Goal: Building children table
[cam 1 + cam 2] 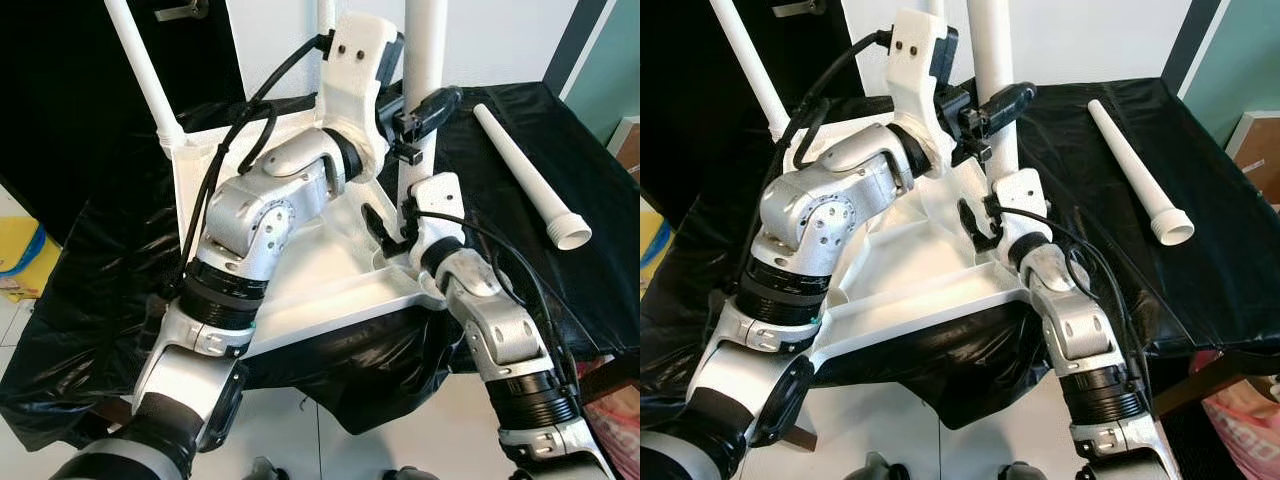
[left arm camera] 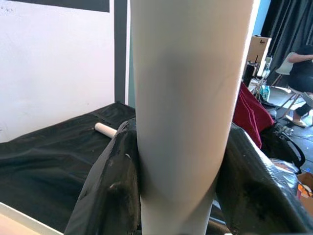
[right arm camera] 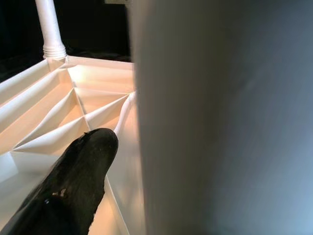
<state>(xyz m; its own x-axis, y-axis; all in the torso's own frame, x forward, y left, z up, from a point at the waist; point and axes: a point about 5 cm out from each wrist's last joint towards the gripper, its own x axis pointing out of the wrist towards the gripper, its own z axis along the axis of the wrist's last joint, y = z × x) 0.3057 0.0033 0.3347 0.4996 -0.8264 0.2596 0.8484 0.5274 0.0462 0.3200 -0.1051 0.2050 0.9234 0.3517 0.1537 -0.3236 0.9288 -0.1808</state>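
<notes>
While the left gripper (image 2: 178,196) squeezes the white leg (image 1: 425,60) standing in the near right corner of the upside-down tabletop (image 1: 330,280), and I cannot tell if the right gripper (image 1: 385,232) low beside it grips, the leg could tip if pushed crooked.

Black finger (image 3: 73,191) beside white leg (image 3: 220,117), ribbed tabletop underside (image 3: 58,112).
</notes>
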